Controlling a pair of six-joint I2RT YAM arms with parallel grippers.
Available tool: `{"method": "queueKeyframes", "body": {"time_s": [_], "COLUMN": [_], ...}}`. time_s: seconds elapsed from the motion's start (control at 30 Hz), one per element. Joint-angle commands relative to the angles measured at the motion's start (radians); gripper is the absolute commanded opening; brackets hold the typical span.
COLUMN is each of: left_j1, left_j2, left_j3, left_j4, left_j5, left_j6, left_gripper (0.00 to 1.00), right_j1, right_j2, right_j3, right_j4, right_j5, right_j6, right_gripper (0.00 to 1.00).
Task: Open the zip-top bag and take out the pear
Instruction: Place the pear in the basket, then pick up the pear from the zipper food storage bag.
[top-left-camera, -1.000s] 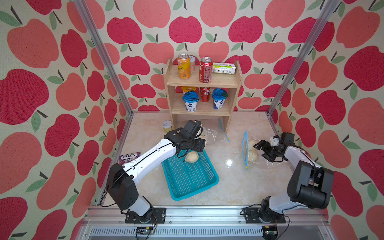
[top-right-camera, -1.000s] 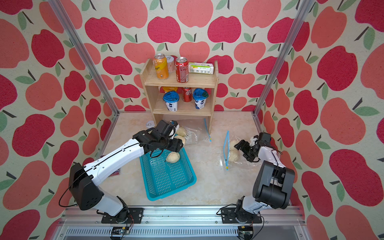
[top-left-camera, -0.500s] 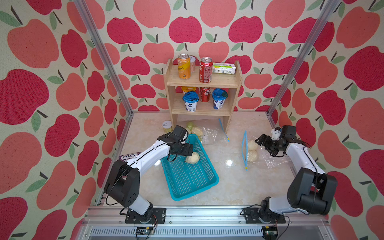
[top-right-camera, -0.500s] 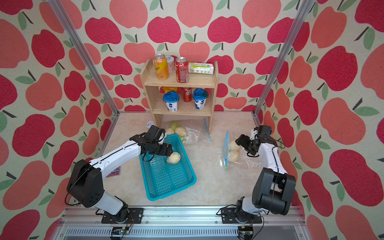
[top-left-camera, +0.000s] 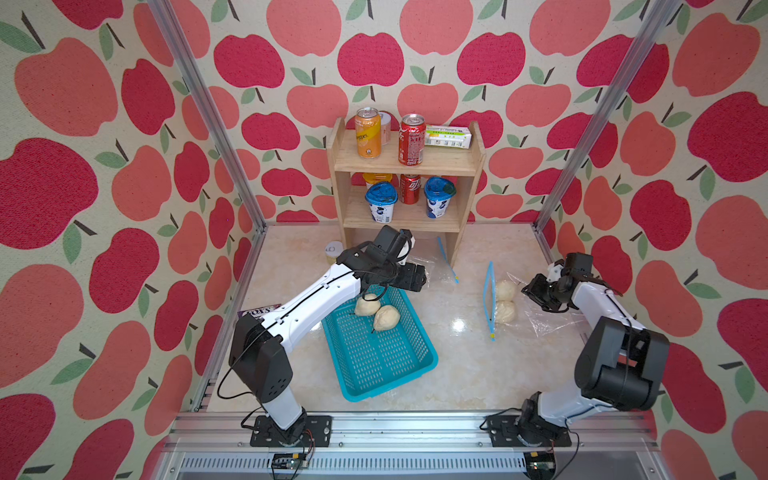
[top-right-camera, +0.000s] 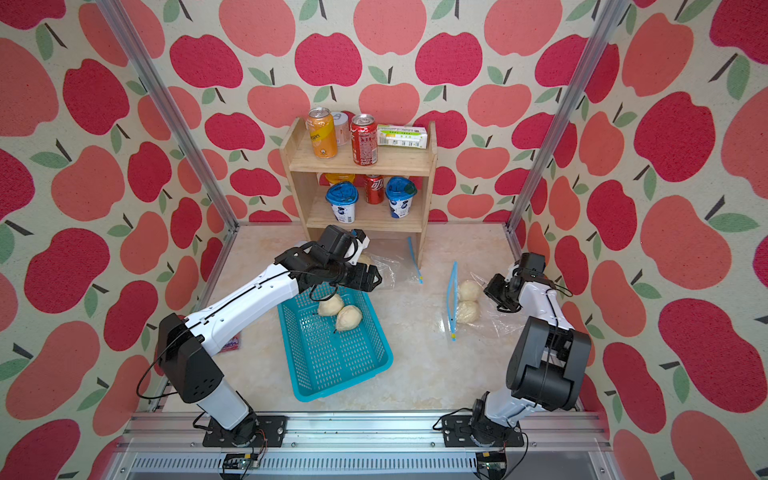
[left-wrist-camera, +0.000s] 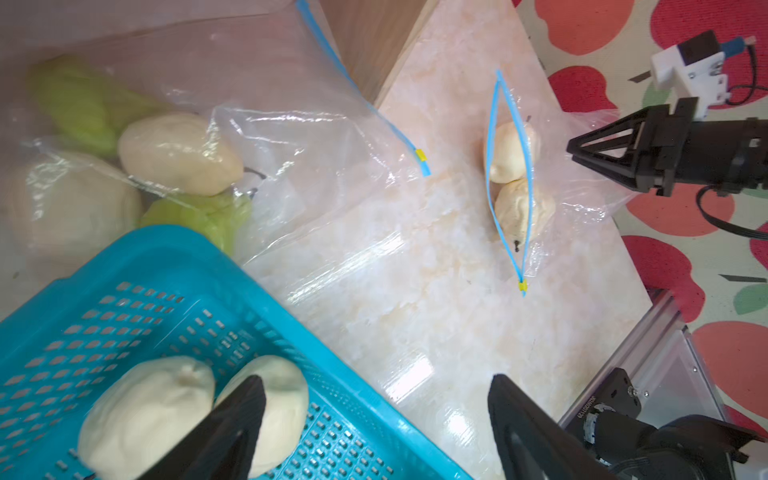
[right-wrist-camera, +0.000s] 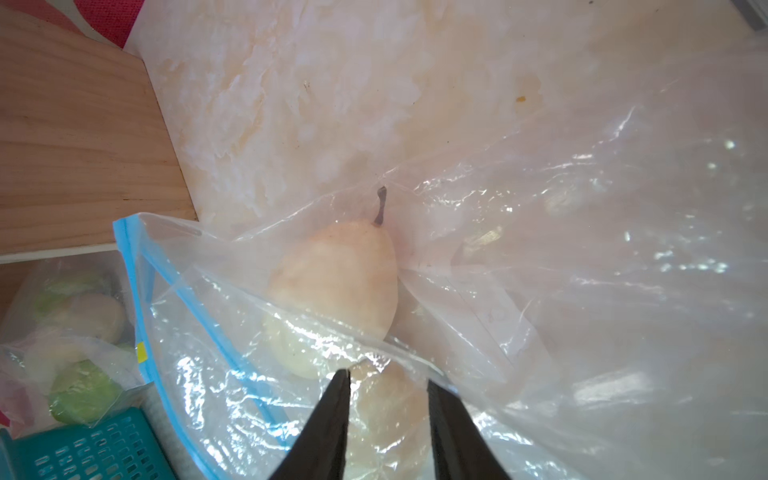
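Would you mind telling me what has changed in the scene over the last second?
The left hand drew back across the basket, then swung out over its far rim, jaws open. The right hand narrowed its jaws at the open bag; whether they pinch it is unclear. Basket, that bag, the shelf-side bag and shelf stayed put.

My left gripper (left-wrist-camera: 377, 377) is black. Under it, a turquoise basket (left-wrist-camera: 124, 266) holds cream pears (left-wrist-camera: 145, 411); ahead, clear zip-top bag (left-wrist-camera: 582, 199), blue zip (left-wrist-camera: 500, 83), yellow slider (left-wrist-camera: 522, 286).
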Motion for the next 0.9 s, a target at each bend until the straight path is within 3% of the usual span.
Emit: {"method": "queueKeyframes", "body": {"time_s": [0.0, 0.23, 0.47, 0.63, 0.87], "left_j1": [-0.066, -0.158, -0.168, -0.179, -0.197], "left_j2": [0.104, 0.357, 0.540, 0.627, 0.717], "left_j3": [0.124, 0.367, 0.514, 0.588, 0.662], "left_j4": [-0.010, 0.034, 0.061, 0.095, 0.120], "left_j5": [0.037, 0.066, 0.138, 0.200, 0.253], "left_j6": [-0.070, -0.157, -0.202, -0.210, -0.255], "left_gripper": [0.83, 0.75, 0.63, 0.53, 0.49], "right_j1": [-0.014, -0.014, 0.001, 0.001, -0.002], "right_j2": [0.013, 0.064, 0.095, 0.148, 0.163], "right_j3": [-0.003, -0.047, -0.117, -0.122, -0.132], "right_j4": [0.062, 0.080, 0.110, 0.130, 0.137], "right_j5": [0.024, -0.013, -0.057, -0.109, -0.121], "right_j6": [0.045, 0.067, 0.054, 0.055, 0.045], "right_gripper": [0.25, 0.14, 0.09, 0.05, 0.03]}}
